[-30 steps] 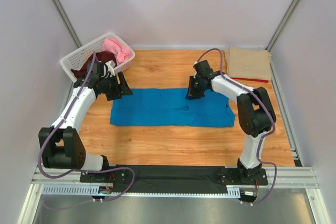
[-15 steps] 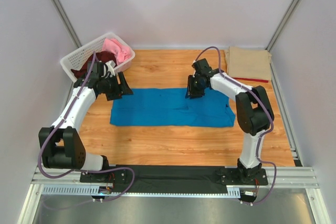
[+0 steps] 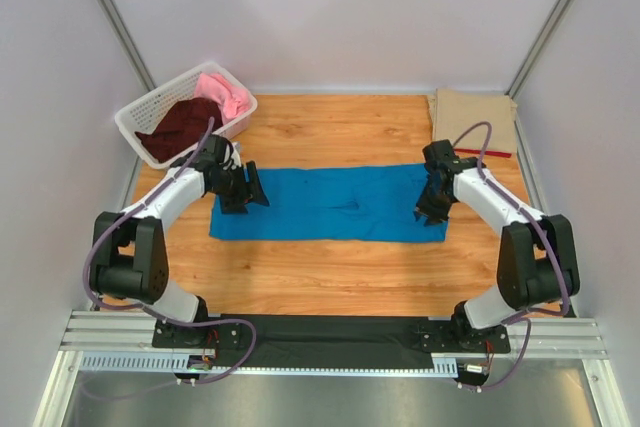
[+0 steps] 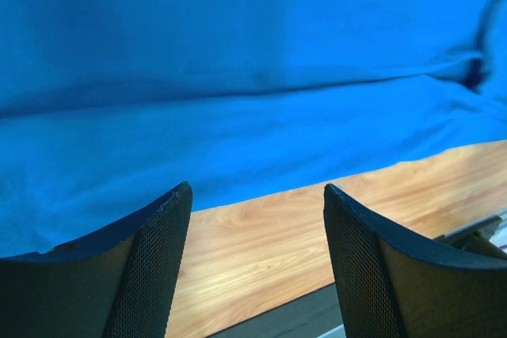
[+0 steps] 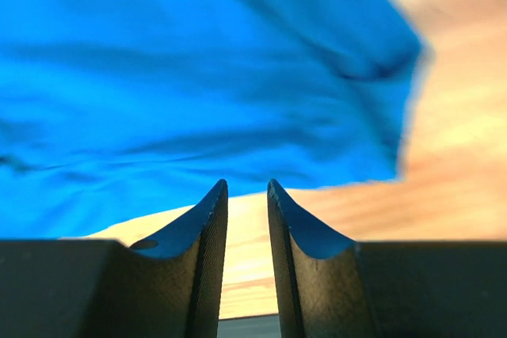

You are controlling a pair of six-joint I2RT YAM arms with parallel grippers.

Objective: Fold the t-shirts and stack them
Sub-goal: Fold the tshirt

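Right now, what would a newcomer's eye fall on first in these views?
The bright blue t-shirt, spread flat across the middle of the table, with the left fingers over its left end and the right fingers over its right end. Then the white basket, far left, holding a pink shirt and a dark maroon shirt, and the folded tan shirt at far right.

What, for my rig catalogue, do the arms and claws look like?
The left arm and right arm have white links, black joints and black bases, each trailed by a purple cable. The left claw and right claw are black, with two tapered, mesh-textured fingers.
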